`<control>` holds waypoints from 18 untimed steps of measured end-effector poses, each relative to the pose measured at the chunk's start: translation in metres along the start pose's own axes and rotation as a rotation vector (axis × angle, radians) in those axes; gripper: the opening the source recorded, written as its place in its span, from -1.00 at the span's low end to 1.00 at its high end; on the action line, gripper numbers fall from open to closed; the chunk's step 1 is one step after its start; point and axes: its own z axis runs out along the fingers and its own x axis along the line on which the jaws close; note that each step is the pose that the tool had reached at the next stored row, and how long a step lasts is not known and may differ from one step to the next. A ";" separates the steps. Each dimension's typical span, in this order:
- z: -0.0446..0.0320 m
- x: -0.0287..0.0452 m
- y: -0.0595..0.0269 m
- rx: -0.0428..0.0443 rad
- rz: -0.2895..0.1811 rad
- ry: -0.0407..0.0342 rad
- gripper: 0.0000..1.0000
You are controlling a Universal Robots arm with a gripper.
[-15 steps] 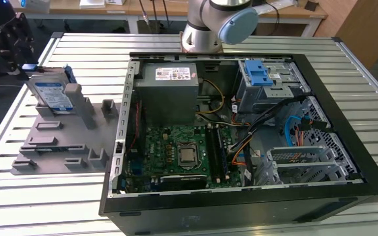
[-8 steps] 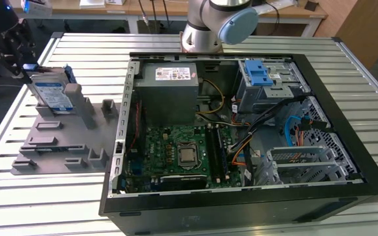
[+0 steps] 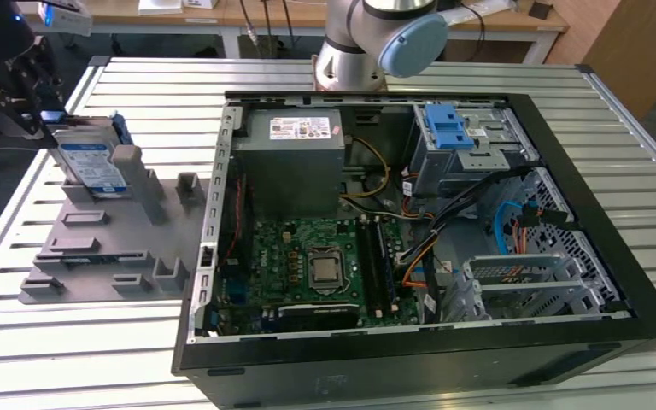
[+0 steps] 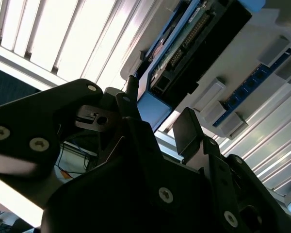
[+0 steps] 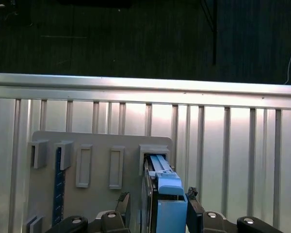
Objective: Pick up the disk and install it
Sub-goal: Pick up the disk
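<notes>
The disk [image 3: 86, 164], silver with a blue-and-white label and blue rails, stands on edge in a slot of the grey holder [image 3: 106, 248] at the exterior view's left. My gripper [image 3: 45, 126] is at the disk's far upper end. In the first wrist view the disk [image 5: 166, 201] is seen edge-on with my gripper [image 5: 157, 198] straddling it, one finger on each side and a gap on one side. The second wrist view has the disk's blue end [image 4: 153, 109] between the fingertips [image 4: 185, 127]. My gripper is open around it.
An open computer case [image 3: 601, 342] lies on the slatted metal table [image 3: 66, 359], right of the holder. Inside are a grey power supply [image 3: 294, 162], a motherboard [image 3: 317, 265] and a metal drive cage with a blue latch [image 3: 453, 132]. The arm's base [image 3: 357, 51] stands behind the case.
</notes>
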 end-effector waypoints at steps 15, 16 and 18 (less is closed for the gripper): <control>0.0040 0.0001 0.0000 -0.0002 0.000 -0.0005 0.13; 0.0043 0.0001 -0.0001 -0.0001 0.000 -0.0006 0.13; 0.0048 0.0001 -0.0001 0.0000 0.000 -0.0006 0.13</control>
